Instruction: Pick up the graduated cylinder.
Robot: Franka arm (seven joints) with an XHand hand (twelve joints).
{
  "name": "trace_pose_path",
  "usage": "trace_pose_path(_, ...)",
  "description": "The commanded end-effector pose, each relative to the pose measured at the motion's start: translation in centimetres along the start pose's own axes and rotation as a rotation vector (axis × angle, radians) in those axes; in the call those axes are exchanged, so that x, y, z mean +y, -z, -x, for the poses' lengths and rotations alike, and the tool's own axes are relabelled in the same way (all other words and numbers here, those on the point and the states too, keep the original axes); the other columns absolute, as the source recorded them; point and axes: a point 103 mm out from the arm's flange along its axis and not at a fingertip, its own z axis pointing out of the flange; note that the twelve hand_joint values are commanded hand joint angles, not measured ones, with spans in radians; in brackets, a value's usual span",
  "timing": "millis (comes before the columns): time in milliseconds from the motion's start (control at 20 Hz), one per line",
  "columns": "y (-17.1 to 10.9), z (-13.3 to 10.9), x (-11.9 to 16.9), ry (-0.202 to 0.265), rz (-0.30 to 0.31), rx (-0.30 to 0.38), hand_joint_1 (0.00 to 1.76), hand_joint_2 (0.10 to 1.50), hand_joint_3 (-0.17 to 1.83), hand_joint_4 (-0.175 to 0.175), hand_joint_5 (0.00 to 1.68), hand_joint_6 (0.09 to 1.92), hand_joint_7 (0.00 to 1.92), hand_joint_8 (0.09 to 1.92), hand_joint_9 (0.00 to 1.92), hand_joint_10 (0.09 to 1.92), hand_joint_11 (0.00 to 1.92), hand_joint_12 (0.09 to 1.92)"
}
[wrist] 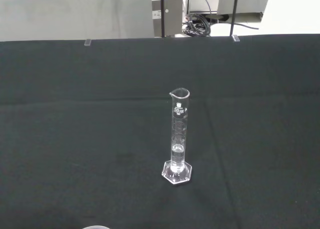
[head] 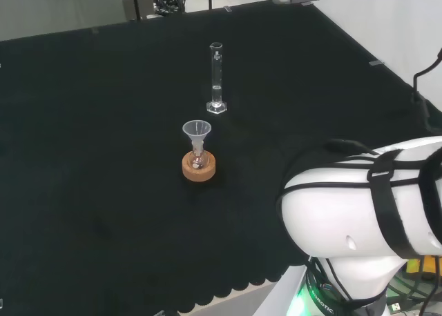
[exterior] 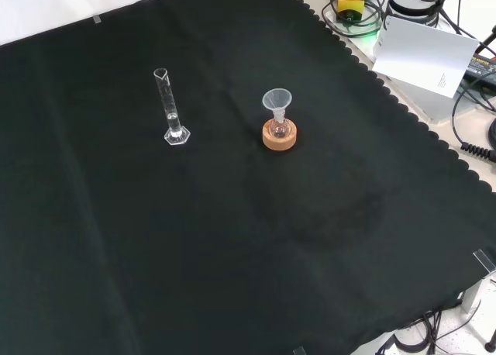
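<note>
1. Nearest in the head view, the arm's white link (head: 359, 205) with black straps stands at the lower right, over the scalloped near edge of the black cloth (head: 103, 212).
2. The hand holds nothing, but whether it is open or closed cannot be told from these pictures.
3. Farther in on the cloth, a cork ring stand (head: 199, 166) holds a small flask (head: 199, 159) with a clear funnel (head: 197, 132) set in its neck.
4. Beyond that, the graduated cylinder (head: 217, 79) stands upright on its hexagonal foot, apart from the stand and touched by nothing. A little clear liquid seems to sit low in it.
5. In the front view the cylinder (exterior: 171, 107) stands left of the cork ring (exterior: 279, 134), well apart; in the wrist view it (wrist: 178, 139) stands alone on bare cloth.
6. The cloth is flat, with faint creases, and small clear clips (wrist: 87, 42) hold its far edge in the wrist view.
7. Past the cloth, the wrist view shows a grey wall, dark upright posts (wrist: 235, 11) and loose cables (wrist: 200, 25). The front view's upper right shows coiled cables (exterior: 353, 10) and a white card (exterior: 425, 56) beside the bench.
</note>
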Motion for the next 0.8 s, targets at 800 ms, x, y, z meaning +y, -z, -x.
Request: trace_pose_path(800,-14.5,8.1,16.5,0.002,-0.019,0.193,0.39,1.24,-0.08,-0.039,0.28,0.09,0.14,0.58,0.57,0.10,0.16,1.36)
